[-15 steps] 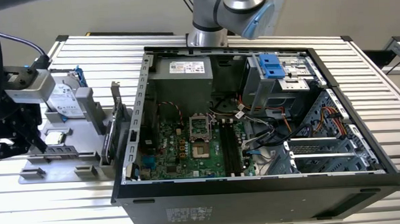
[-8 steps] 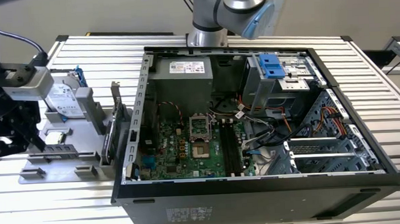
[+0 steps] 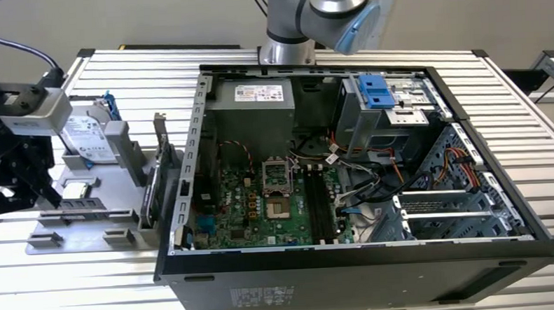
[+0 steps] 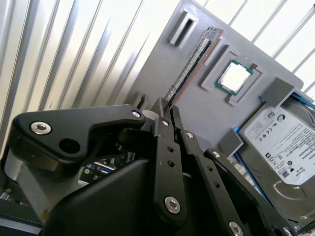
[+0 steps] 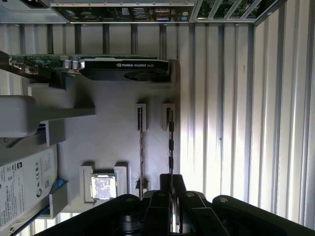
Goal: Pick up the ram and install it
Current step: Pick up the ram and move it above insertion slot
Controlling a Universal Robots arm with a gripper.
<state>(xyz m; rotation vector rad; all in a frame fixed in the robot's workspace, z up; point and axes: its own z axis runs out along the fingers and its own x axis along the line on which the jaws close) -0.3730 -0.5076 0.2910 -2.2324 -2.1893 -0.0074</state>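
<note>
Firstly, in the exterior view, the computer case [image 3: 357, 274] lies on its side on the slatted surface [image 3: 87, 296] with its lid off. This turns the motherboard [image 3: 251, 205] and its memory slots [image 3: 318, 206] upward for access. To the exterior view's left of the case, a grey tray [image 3: 79, 230] stages the parts. The end effector [image 3: 35, 190] is above the tray's edge farthest from the case.

In the second wrist view, the ram [image 4: 194, 61] is held on edge above the tray's brackets. In my judgement, that posture is what permits a side grip. The end effector [image 4: 166, 107] is pressed together on the ram's near end. A processor chip [image 4: 235, 76] and a hard drive [image 4: 280, 142] lie alongside.

In the first wrist view, the ram [image 5: 171, 142] shows edge-on, already lifted and held above the tray. A graphics card [image 5: 123, 69] stands upright between the ram and the case.
</note>
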